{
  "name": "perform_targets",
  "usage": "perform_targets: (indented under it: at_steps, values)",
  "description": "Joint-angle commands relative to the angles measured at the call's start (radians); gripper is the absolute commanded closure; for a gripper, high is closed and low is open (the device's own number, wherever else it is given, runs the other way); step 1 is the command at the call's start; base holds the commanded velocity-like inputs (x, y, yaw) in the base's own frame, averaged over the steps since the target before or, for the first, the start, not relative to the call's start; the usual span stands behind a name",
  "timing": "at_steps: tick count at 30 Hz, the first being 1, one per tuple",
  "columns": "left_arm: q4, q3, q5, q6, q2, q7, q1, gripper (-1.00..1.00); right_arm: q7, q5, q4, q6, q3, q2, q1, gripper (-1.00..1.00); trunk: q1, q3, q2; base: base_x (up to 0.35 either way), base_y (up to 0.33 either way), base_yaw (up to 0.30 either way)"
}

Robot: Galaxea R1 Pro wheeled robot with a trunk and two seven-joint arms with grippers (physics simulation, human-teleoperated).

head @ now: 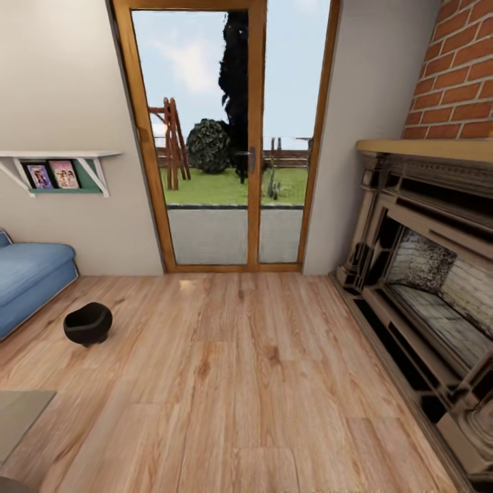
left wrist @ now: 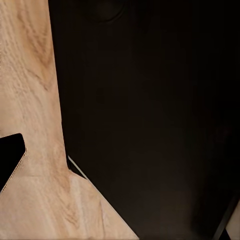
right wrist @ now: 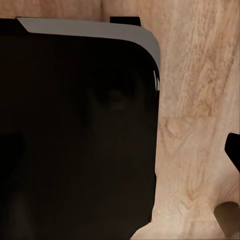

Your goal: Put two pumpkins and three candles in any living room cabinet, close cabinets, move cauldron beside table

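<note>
Wooden floorboards (head: 260,383) are running out from under the robot toward the far wall, pale and bare across the middle of the room. Starting at the left, a grey table corner (head: 17,414) is poking in at the near edge, and beyond it a blue sofa (head: 31,281) is sitting against the wall. Just beside the sofa's end, the cauldron (head: 87,324) is resting on the floor, black and squat, apart from the sofa and well off to the left of the robot's heading. Above the sofa a white wall shelf (head: 58,164) is holding two small pictures. Moving across, a glazed door (head: 229,137) in an orange wooden frame is standing shut in the middle of the far wall, showing lawn and a dark bush outside. On the right a dark fireplace (head: 424,274) is stretching along the wall under red brick (head: 459,75).

Neither claw is showing in the head view, so how the cauldron lies relative to them I cannot tell. Both wrist views are looking down on floorboards beside a large black body (left wrist: 150,125); whether either claw is open or closed I cannot tell.
</note>
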Motion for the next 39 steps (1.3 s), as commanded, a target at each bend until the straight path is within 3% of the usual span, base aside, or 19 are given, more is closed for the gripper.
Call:
perform_targets:
  at_steps: [1, 39]
  values:
    - [0.0, 0.0, 0.0, 0.0, 0.0, 0.0, 0.0, -1.0, 0.0, 0.0, 0.0, 0.0, 0.0, 0.0, 0.0, -1.0, 0.0, -0.001, 0.0, 0.0, 0.0, -0.272]
    - [0.0, 0.0, 0.0, 0.0, 0.0, 0.0, 0.0, -1.0, 0.0, -0.001, 0.0, 0.0, 0.0, 0.0, 0.0, -1.0, 0.0, -0.02, 0.0, 0.0, 0.0, -0.273]
